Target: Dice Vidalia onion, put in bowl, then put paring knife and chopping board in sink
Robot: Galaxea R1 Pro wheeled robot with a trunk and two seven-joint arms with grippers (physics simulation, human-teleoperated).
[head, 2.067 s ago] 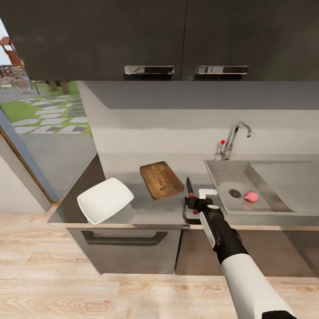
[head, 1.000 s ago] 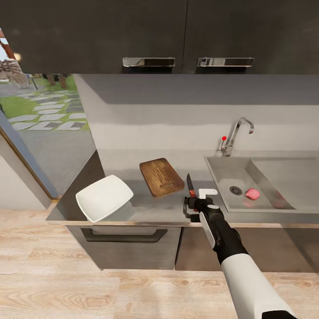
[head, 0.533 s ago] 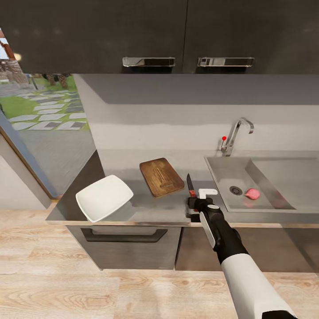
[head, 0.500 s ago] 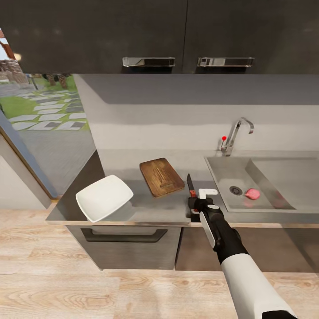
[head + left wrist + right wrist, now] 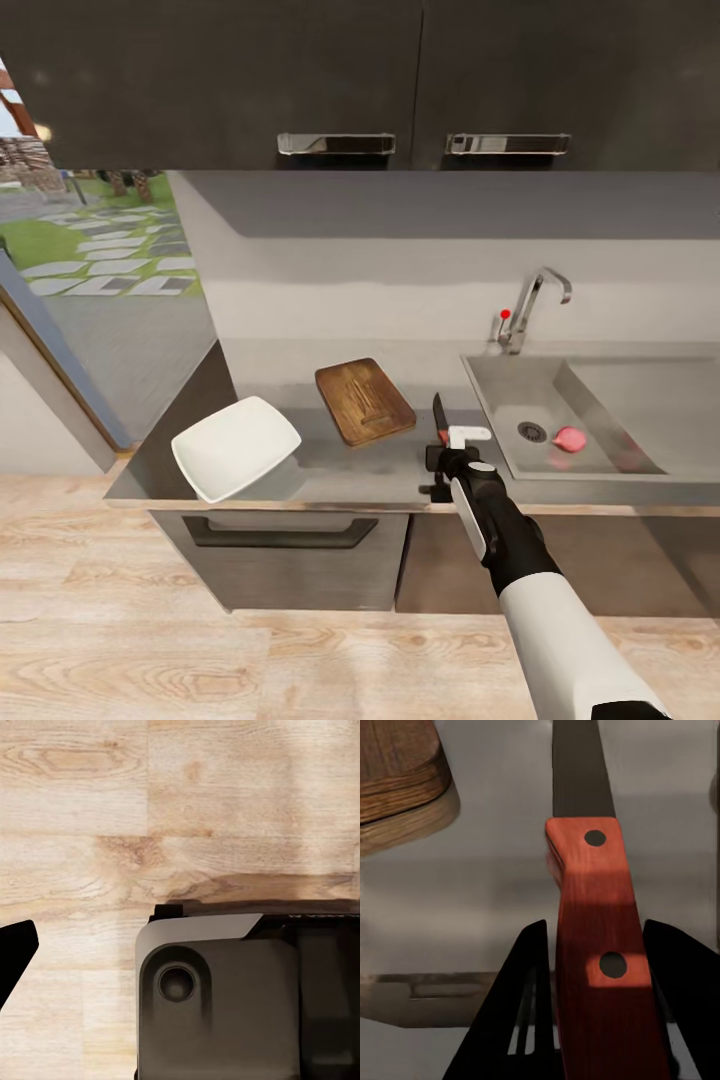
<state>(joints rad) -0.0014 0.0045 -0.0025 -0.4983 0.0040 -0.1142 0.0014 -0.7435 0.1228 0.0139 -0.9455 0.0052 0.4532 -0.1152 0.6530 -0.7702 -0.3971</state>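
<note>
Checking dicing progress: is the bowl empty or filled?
Empty: the head view shows the white bowl with a bare interior; the onion lies in the sink.

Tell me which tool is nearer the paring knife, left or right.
Right. The right tool has its fingers on either side of the paring knife's red handle, on the countertop beside the sink. The left tool hangs over the wood floor, away from the knife.

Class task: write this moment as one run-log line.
phase: knife pickup | right tool: open around knife, beside sink | onion: in sink | board, bowl: on countertop
</note>
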